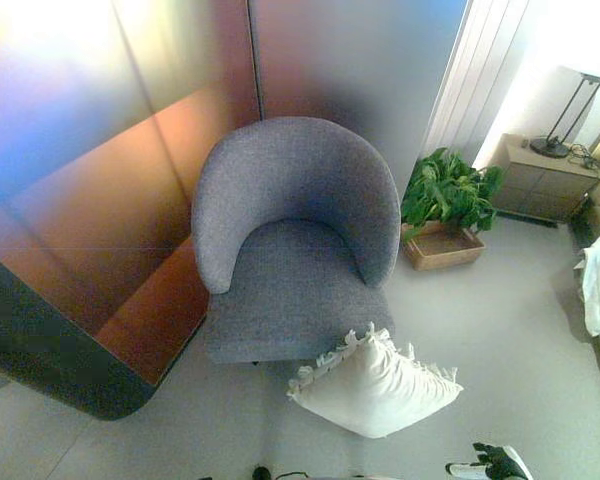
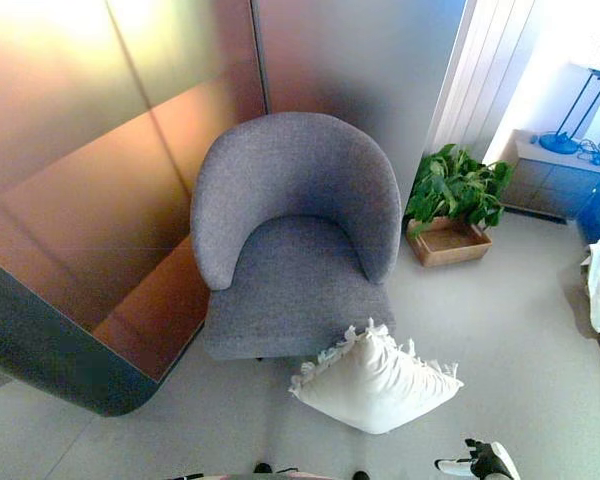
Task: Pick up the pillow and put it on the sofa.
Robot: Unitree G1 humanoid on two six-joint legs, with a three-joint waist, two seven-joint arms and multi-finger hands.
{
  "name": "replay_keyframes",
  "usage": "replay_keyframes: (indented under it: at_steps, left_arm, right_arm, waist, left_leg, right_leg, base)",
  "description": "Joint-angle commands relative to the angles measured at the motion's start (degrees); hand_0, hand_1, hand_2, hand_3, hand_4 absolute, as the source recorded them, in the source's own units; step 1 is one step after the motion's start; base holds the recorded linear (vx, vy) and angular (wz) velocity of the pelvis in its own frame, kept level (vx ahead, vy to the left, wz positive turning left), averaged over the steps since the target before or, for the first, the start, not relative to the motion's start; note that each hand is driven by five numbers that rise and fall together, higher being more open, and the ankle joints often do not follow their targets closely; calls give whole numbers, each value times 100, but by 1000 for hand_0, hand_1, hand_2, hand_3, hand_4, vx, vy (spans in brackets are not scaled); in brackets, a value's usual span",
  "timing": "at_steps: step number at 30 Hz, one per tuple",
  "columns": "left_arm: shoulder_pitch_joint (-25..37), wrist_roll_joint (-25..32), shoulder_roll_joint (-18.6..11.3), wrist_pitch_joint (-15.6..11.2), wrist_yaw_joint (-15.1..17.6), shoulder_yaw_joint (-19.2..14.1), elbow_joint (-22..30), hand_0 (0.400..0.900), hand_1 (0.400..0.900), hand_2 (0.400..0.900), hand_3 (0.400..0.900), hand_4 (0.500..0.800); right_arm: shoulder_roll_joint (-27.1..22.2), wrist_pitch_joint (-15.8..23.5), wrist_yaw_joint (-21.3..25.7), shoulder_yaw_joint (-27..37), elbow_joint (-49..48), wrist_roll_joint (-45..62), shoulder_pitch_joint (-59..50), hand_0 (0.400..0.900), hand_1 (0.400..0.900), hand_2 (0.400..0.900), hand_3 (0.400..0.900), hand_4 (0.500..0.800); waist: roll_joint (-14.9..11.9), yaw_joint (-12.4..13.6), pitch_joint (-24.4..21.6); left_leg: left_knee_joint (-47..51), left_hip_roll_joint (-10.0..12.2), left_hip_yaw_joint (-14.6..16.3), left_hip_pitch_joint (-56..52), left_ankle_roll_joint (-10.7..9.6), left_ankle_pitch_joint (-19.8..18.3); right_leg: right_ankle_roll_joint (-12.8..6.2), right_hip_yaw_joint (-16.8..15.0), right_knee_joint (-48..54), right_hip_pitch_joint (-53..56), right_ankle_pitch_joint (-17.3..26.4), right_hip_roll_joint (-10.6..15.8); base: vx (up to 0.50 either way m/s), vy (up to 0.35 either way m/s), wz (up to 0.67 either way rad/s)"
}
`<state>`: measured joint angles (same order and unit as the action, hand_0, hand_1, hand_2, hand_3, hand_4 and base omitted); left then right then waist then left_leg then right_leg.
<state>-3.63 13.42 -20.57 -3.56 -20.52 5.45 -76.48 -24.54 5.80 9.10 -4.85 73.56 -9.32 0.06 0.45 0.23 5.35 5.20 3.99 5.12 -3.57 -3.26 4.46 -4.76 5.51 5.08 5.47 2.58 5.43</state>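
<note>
- Nearest of all, low at the bottom edge, the right hand (image 1: 490, 463) just peeks in, dark with white covers. Only a sliver of it shows, so I cannot tell whether the fingers are spread or curled. It holds nothing I can see.
- The left hand is out of sight altogether.
- Just ahead of that hand and a little to its left, the pillow (image 1: 374, 384) lies on the floor (image 1: 500, 330), white and fringed, one corner nudging the front of the seat. Hand and pillow are apart, so the pick-up looks not yet begun.
- Beyond the pillow stands the sofa (image 1: 295, 235), a grey round-backed seat with its cushion bare. That's my guess for where the pillow lands.
- Further off, up and ahead of the hand, a potted plant (image 1: 448, 192) sits in a wooden box by the wall.
- Farthest, a small cabinet (image 1: 545, 175) carries a lamp (image 1: 570, 105).
</note>
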Motion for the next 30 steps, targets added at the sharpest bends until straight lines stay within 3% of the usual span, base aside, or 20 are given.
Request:
replay_keyframes:
  at_steps: [1,17,22,30]
  left_arm:
    - [206,89,-310,7,-93,40,-54,900,900,900,900,800]
    - [613,535,-583,126,-130,383,246,900,900,900,900,800]
    - [700,690,-613,105,-218,521,255,900,900,900,900,800]
    - [849,1021,-598,-20,-226,667,388,900,900,900,900,800]
  right_arm:
    - [-457,218,429,-270,-202,-246,-646,900,900,900,900,800]
    - [-1356,291,1241,-791,-649,-559,-1731,900,900,900,900,800]
    - [-1572,408,1291,-898,-704,-396,-2123,900,900,900,900,800]
    - [-2085,171,1002,-1151,-995,41,-3124,900,900,900,900,800]
  waist:
    - [-175,32,303]
    - [141,141,1095]
    - [302,196,1366]
    - [586,261,1827]
  left_leg:
    - [-20,-239,-4,-207,180,-567]
    - [-20,-298,-271,878,156,-189]
    - [-20,-352,-361,1159,144,-105]
    - [-20,-468,-404,1737,100,93]
  right_leg:
    - [-112,193,-8,-40,-7,-118]
    - [-47,358,-178,-1062,124,-53]
    - [19,450,-412,-1396,37,-31]
    - [46,478,-635,-2043,49,33]
  base:
    - [-31,-28,6]
    - [-92,-30,6]
    - [-72,11,9]
    - [-100,53,2]
